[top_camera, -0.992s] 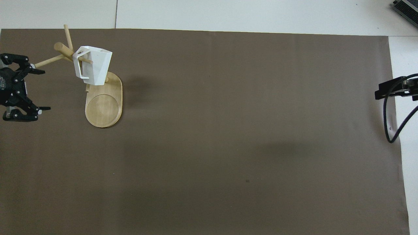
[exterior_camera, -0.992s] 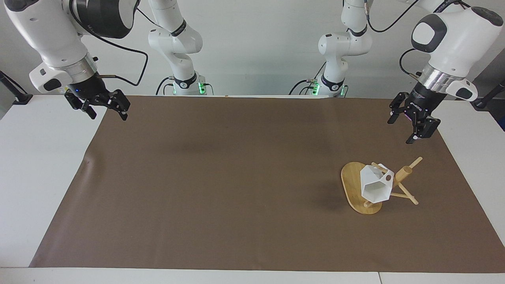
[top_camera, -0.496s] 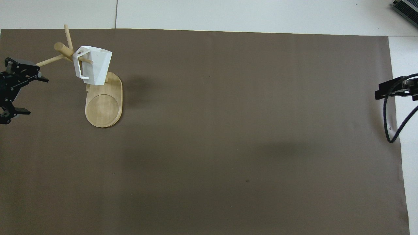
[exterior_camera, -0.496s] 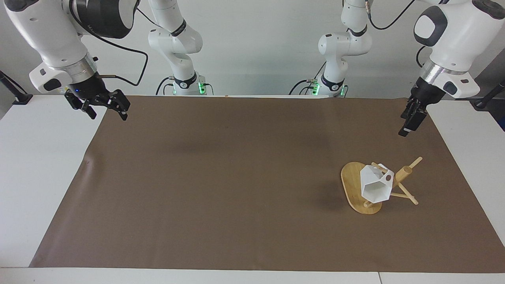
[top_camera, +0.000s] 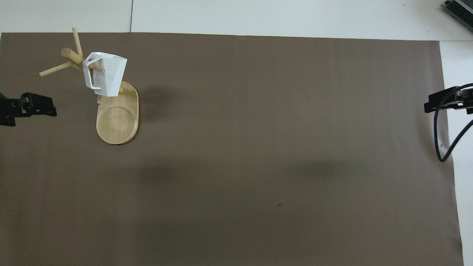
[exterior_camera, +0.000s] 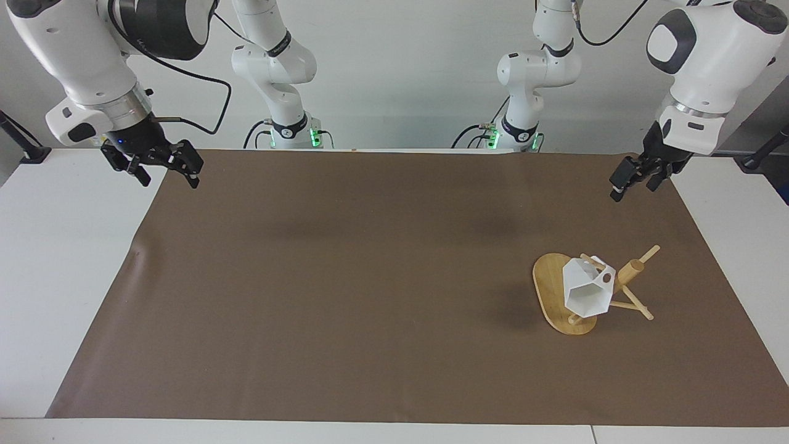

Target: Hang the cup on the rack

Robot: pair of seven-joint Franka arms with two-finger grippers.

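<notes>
One small white faceted cup (exterior_camera: 587, 290) hangs by its pierced handle on a peg of the bamboo mug rack (exterior_camera: 630, 274), so weight holds it. Left gripper (exterior_camera: 633, 177), at the rack's nine o'clock, and right gripper (exterior_camera: 161, 165) both gape wide, empty, waiting.

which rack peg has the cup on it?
The peg pointing toward the right arm's end of the table: it passes through the cup's handle. The rack's other pegs are bare.
</notes>
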